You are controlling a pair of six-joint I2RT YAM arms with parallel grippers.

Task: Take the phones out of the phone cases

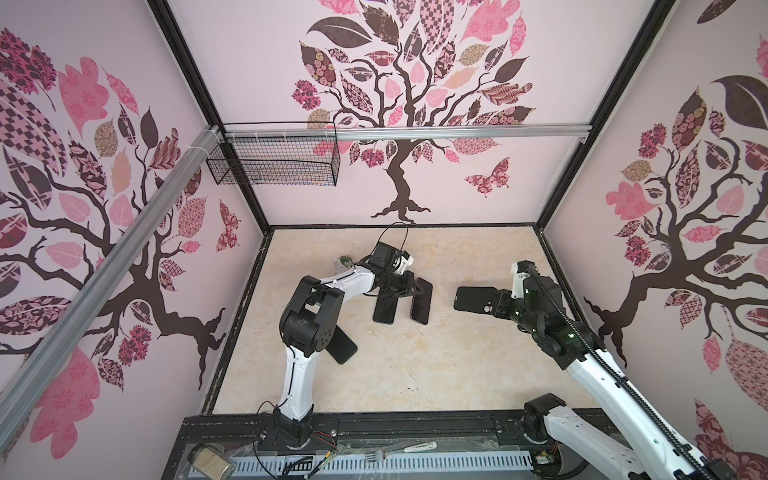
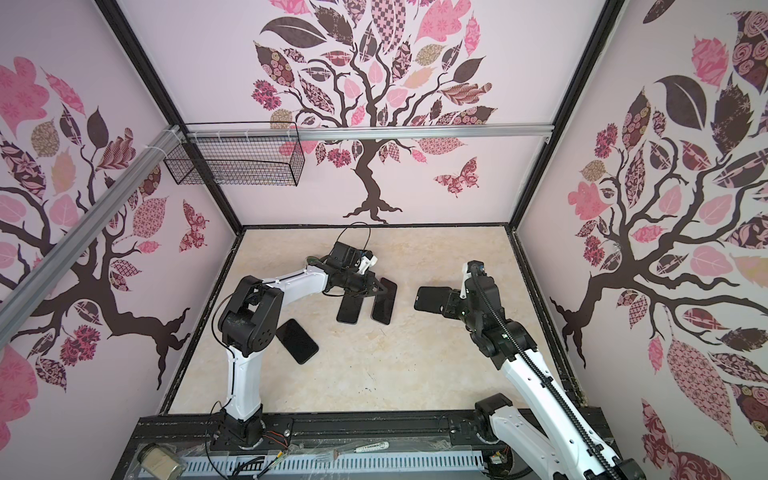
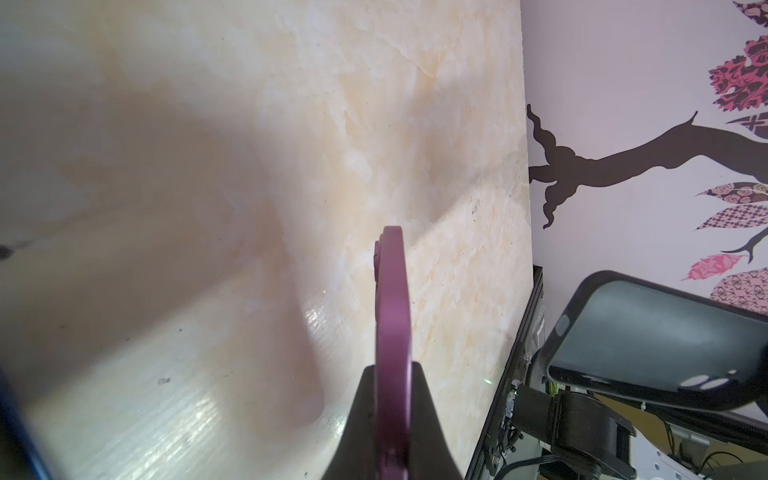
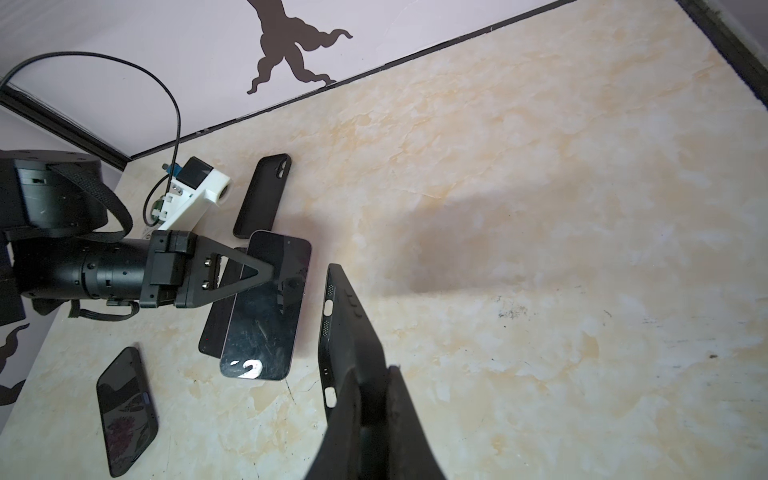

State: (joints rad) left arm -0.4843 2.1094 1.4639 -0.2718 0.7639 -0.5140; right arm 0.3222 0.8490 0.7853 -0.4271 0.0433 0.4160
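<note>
My left gripper (image 1: 409,289) (image 4: 269,272) is shut on the phone (image 1: 420,305) (image 2: 384,307) (image 4: 262,328), a dark-screened slab with a purple edge (image 3: 392,299), held screen up just above the table. To its right, clear of the phone, my right gripper (image 1: 492,303) (image 4: 374,370) is shut on the black phone case (image 1: 471,299) (image 2: 432,300) (image 4: 353,324). In the left wrist view the phone case (image 3: 665,340) shows its hollow inside with nothing in it.
A dark slab (image 1: 383,311) (image 4: 214,324) lies flat under the left gripper. Another phone (image 2: 297,340) (image 4: 126,399) lies by the left arm's elbow. A second black case (image 4: 262,195) lies near the left wrist. Walls close in three sides; a wire basket (image 1: 274,162) hangs at the back left.
</note>
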